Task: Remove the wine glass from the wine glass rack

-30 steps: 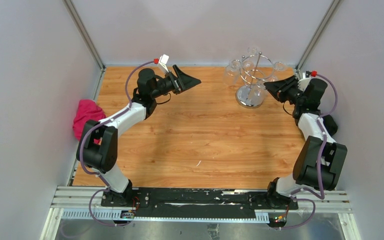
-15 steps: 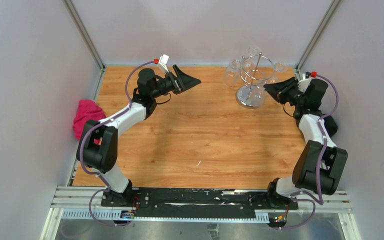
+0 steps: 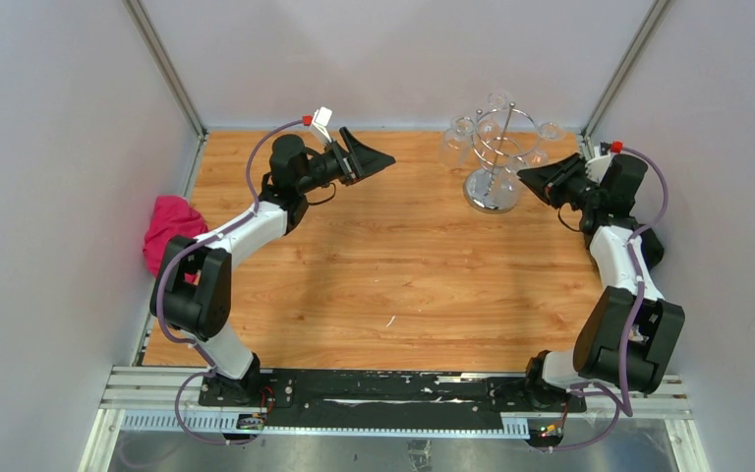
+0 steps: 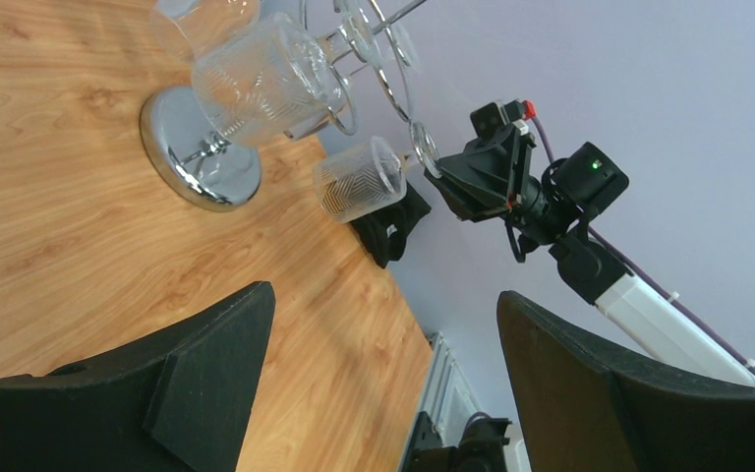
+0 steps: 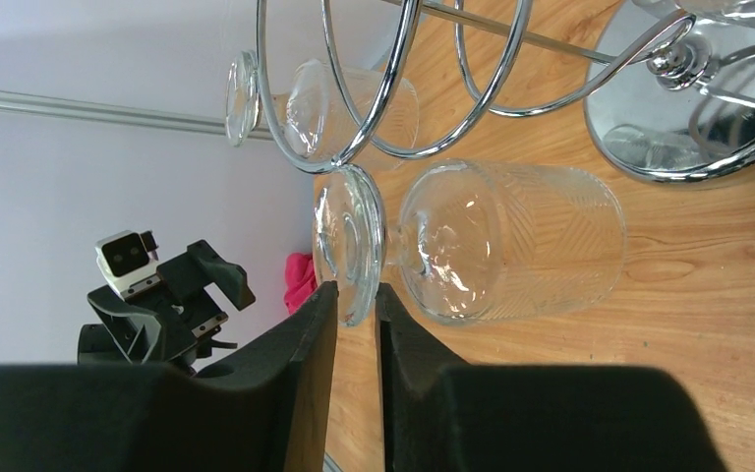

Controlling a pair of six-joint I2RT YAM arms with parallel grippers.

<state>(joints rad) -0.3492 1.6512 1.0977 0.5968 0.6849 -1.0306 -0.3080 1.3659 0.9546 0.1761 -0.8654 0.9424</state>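
Pinching wine glass (image 5: 511,241) by its foot, right hand (image 5: 352,295) shifted slightly (left hand (image 4: 385,295) wide open, empty)

Wine glass (image 5: 511,241) is showing clear, with a herringbone-cut pattern. Wine glass rack (image 5: 649,138) is gleaming mirror chrome. Table (image 3: 403,256) is showing orange-brown wood grain. Cloth (image 3: 169,228) at the table's left edge is reading magenta.

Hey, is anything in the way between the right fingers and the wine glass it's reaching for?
Nothing visible is. The wine glass has its foot rim right between the fingers of the right gripper. The nearest wire loop of the rack ends just beside that foot, clear of the fingers.
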